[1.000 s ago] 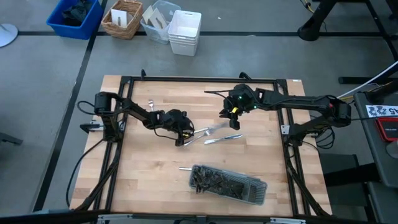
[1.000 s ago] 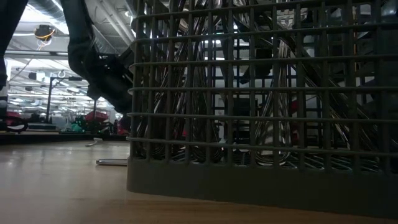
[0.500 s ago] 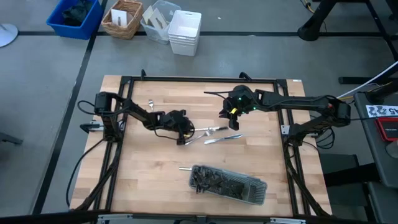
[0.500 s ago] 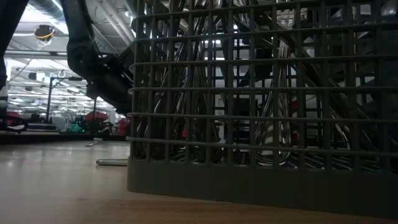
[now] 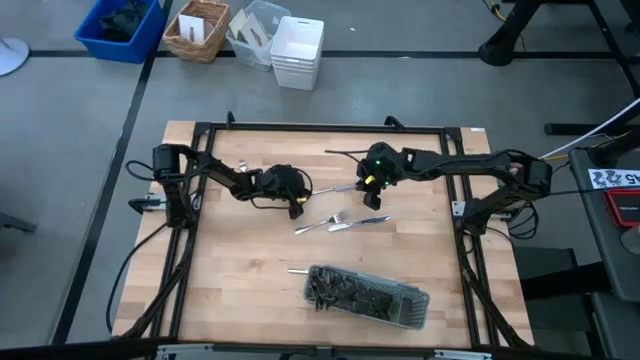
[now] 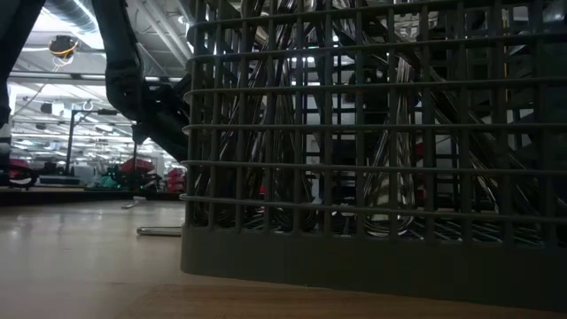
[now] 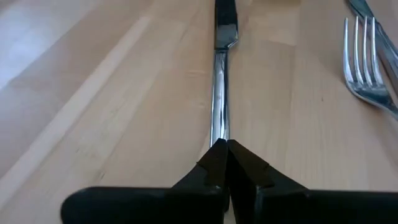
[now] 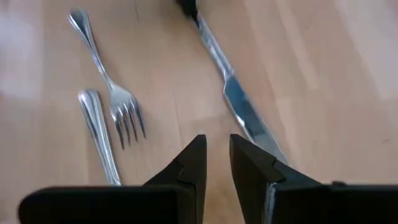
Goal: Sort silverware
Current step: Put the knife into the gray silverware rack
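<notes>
Left tool (image 7: 222,163) pinching knife (image 7: 219,93), fork (image 7: 367,65) beside, right tool (image 8: 216,163) spread above.

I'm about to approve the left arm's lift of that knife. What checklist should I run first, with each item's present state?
1. Left gripper shut on knife handle: ok.
2. Grip centred on the knife: not ok, it pinches one end.
3. Fork apart from the knife: ok.
4. Right gripper empty, jaws slightly parted over the knife's blade end: ok.
5. Tray free slot: cannot tell.
</notes>
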